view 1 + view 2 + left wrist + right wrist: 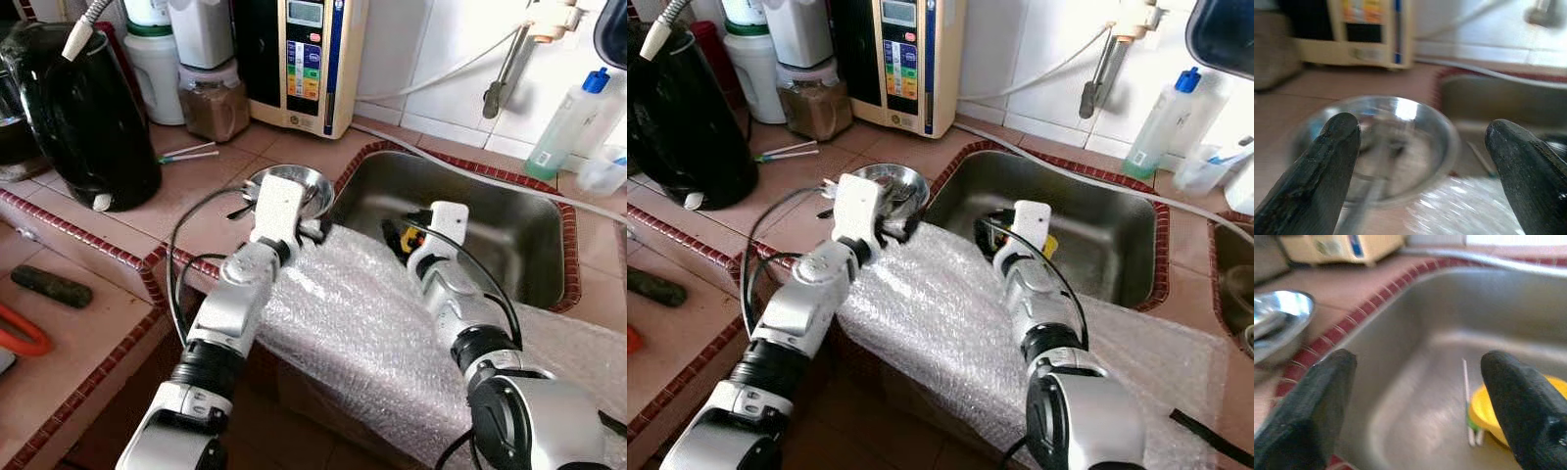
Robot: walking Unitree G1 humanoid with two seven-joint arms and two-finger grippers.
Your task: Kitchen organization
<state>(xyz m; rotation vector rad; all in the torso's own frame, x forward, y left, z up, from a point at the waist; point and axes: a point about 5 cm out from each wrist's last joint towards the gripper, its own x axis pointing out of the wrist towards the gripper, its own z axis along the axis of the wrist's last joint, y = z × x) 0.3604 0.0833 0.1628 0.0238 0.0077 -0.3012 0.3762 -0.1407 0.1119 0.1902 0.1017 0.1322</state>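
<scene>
A steel bowl point(294, 189) sits on the tiled desk point(196, 196), just beside the left rim of the sink point(490, 235), with some utensil lying in it that is too blurred to name. The left gripper point(1422, 161) hovers right before the bowl, its jaws spread wide with nothing between them; the bowl lies ahead, framed between the two fingers. The right gripper point(1418, 406) reaches over the near edge of the sink, jaws likewise wide and empty, facing the basin. On the sink floor lie a yellow dish point(1488, 416) and a pair of pale chopsticks point(1469, 401), touching it. A sheet of bubble wrap point(362, 323) drapes over the desk's front edge under both forearms. Left of the bowl the desk is open up to a black kettle point(83, 117); behind stand a brown jar point(214, 103) and a cream appliance point(299, 59), with two more chopsticks point(186, 153) near the jar.
</scene>
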